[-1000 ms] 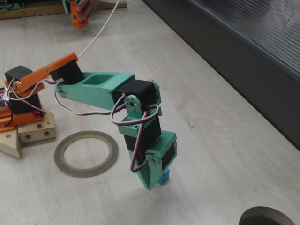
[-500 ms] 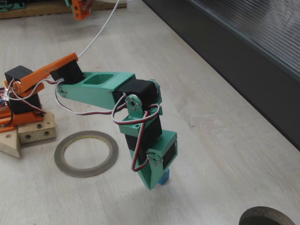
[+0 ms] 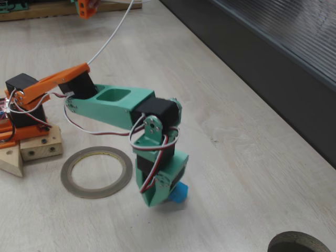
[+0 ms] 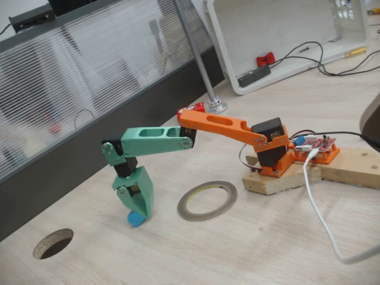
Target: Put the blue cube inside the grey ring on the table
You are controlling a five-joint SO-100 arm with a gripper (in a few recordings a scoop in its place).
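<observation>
Green-and-orange arm reaching down to the table (image 3: 247, 157), a pale whitewashed wood-grain surface. In a fixed view the gripper (image 3: 167, 195) points downward with its green tip at the blue cube (image 3: 178, 192); the cube shows at the 3 o'clock side of the tip, touching it and sitting at or just above the table. Whether the claw is clamped on the cube or merely against it cannot be told, since the green body hides the gap. The grey ring (image 3: 96, 171), flat with a yellowish inner edge, lies on the table at 9 o'clock from the gripper, near but apart from it; the cube is outside the ring. In a fixed view from the opposite side, the gripper (image 4: 140, 215) again hangs tip-down, the blue cube (image 4: 135, 219) peeking out beneath it, and the grey ring (image 4: 207, 200) lies at 3 o'clock from the cube, between the gripper and the wooden base block (image 4: 279, 181). A dark round hole (image 4: 53, 243) opens in the table at 8 o'clock from the gripper.
</observation>
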